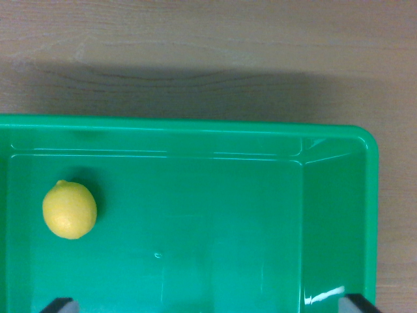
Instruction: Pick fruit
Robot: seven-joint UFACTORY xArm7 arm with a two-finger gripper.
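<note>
A yellow lemon (69, 209) lies on the floor of a green plastic bin (335, 195), near the wrist view's left. It rests alone, a short way from the bin's far wall. Only the two dark fingertips (60, 305) of my gripper (207, 305) show, at the bottom corners of the picture, one on each side. They stand wide apart with nothing between them, so the gripper is open. The lemon sits above and just inside the left fingertip, not between the fingers.
The bin fills most of the view; its far rim (195, 124) and right rim (371, 215) are raised walls. Beyond them lies a light wooden tabletop (208, 52).
</note>
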